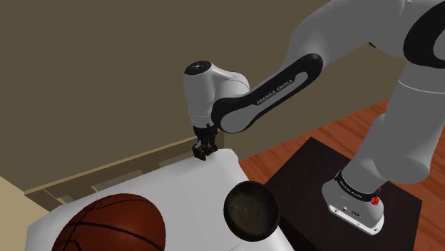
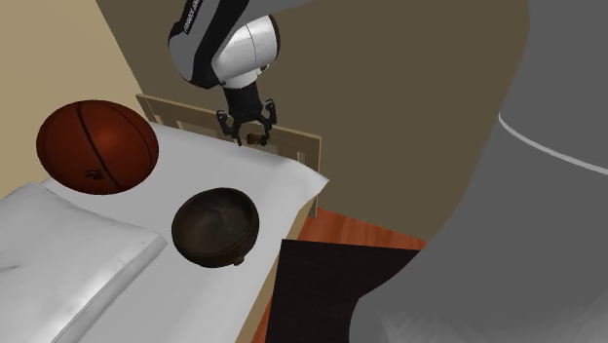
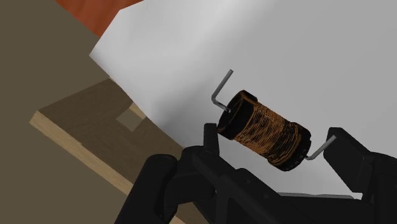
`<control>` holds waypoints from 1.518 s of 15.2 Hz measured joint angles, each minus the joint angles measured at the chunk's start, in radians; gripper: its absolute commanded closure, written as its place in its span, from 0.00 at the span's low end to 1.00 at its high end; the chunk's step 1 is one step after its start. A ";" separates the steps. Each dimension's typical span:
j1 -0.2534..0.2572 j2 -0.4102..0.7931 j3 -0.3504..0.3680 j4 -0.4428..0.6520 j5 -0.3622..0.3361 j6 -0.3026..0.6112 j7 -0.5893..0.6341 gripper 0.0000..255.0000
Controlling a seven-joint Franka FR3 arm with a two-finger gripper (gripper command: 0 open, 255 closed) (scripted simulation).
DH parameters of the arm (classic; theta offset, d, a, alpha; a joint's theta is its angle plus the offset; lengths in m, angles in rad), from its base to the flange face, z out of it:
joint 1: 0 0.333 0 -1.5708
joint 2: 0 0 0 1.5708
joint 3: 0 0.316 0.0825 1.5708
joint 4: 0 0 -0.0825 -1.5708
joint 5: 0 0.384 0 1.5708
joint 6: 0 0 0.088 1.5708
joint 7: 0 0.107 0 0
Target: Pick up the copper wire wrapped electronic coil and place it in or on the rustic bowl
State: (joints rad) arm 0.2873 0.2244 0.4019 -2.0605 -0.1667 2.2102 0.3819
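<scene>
Grasp step in hand: pincer [image 1: 203, 152] stands apart, straddling the copper-wound coil [image 3: 264, 127], which lies unclamped at the far corner of the bed [image 1: 185, 187]. Next move, as judged: close on the coil, lift, and carry it nearer, toward the shoulder view's right, to the dark bowl [image 1: 251, 209].

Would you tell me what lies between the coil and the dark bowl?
Only bare white surface, as the second exterior view shows, between coil and bowl.

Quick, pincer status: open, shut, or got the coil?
Pincer: open, fingers apart on either side of the copper-wound coil, which lies on the white surface, not clasped.
</scene>
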 measured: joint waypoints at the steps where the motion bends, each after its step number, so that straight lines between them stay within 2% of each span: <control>1: -0.003 -0.013 0.001 0.000 0.007 -0.011 -0.007 1.00; 14: -0.012 -0.094 0.011 0.079 0.056 -0.163 -0.046 1.00; 18: 0.004 -0.180 0.035 -0.011 0.096 -0.152 -0.023 1.00; 23: 0.050 -0.305 0.080 -0.149 0.165 -0.129 0.030 1.00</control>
State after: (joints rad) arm 0.3375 -0.0806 0.4816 -2.2091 -0.0018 2.0814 0.4124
